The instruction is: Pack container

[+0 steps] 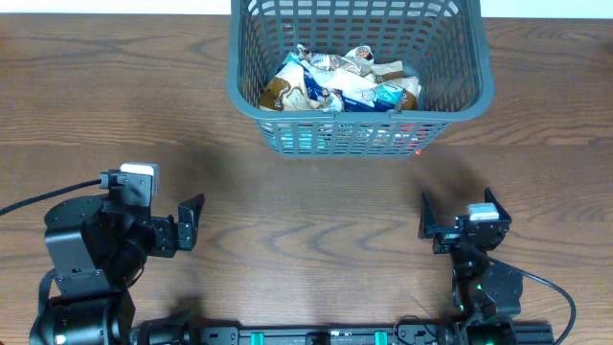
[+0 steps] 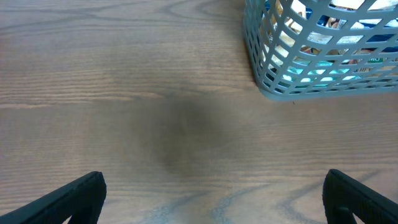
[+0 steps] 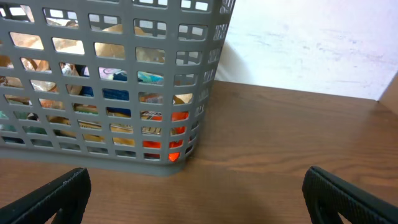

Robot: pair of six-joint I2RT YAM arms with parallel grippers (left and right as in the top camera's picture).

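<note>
1. Container (image 1: 359,134) sits far centre on tabletop (image 1: 306,216), snack packets (image 1: 340,81) piled inside.
2. Left hand (image 2: 214,199) spread wide, empty, near left.
3. Right hand (image 3: 193,199) spread wide, empty, near right.

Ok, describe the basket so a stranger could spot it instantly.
On the brown wooden table, look to the middle of the far edge. The container stands there, holding snack packets. It alone is dark grey plastic with slotted lattice walls.
</note>
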